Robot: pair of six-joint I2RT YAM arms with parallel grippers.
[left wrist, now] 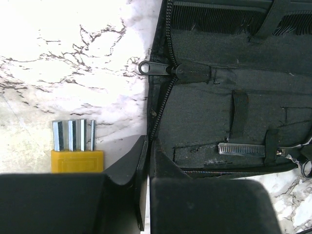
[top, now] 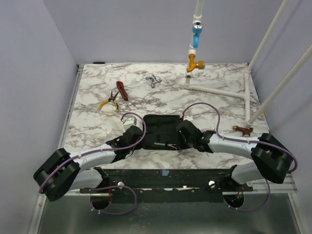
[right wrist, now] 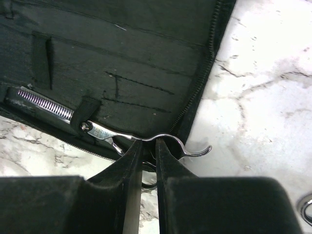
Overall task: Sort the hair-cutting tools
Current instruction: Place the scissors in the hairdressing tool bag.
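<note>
On the marble table we see a yellow holder of silver bits just left of our left fingers, which are pressed together on the left rim of the open black case. Inside, the black comb sits along the far side under a strap. The silver scissors lie along the near side, blade tucked under a strap, handles reaching past the right rim. Our right fingers are nearly closed, pinching a handle.
</note>
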